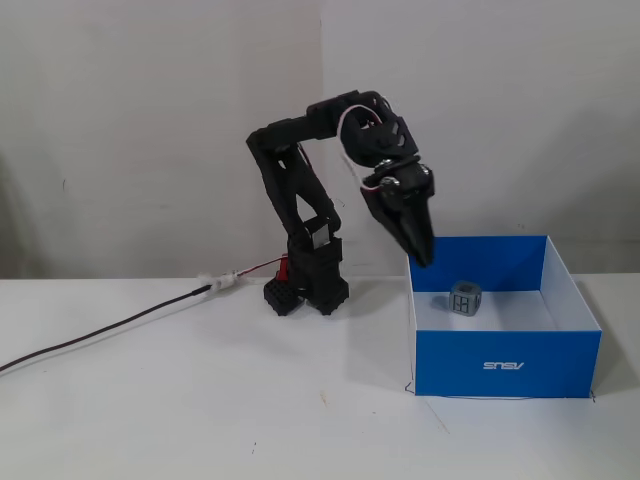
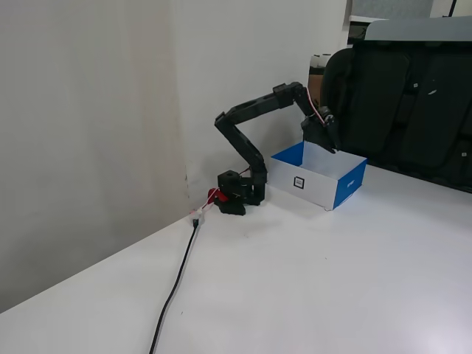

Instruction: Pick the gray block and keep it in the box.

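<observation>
Small gray cube w/ dark embossed marks — the gray block (image 1: 465, 299) — sits inside the blue cardboard box (image 1: 507, 366) on the white desk (image 1: 200, 400). Black pincer (image 1: 423, 257), tips together and empty, hangs over the box's left-rear corner — block lies below, to its right in that view.

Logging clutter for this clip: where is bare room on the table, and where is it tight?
Bare: the table in front of the arm's base, past the cable. Tight: inside the box, where the gray block sits and the gripper hangs over its left wall.
</observation>
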### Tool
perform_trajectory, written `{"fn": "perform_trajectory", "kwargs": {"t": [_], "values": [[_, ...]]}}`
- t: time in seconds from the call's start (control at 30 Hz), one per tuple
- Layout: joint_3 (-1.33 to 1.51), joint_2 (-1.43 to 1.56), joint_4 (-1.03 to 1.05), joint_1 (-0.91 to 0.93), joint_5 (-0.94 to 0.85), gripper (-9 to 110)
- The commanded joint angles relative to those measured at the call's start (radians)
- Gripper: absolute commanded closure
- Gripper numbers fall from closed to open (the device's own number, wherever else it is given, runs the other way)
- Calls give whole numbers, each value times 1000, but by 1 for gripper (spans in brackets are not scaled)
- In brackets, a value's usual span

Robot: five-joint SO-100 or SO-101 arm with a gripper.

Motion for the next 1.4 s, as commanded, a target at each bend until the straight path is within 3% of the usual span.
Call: {"fn": "perform_trajectory", "kwargs": {"t": [0.0,0.2,0.4,0.77,0.9,1.0,1.37], "values": [[-101,-3,-14,107,-20,101],[-63,25,-114,387,-81,101],[256,282,-350,601,-256,101],[821,634,-618,738,-413,101],[999,937,-580,707,-413,101],[1124,1344,-387,649,-413,101],[1200,1348,-403,686,-394,101]]}}
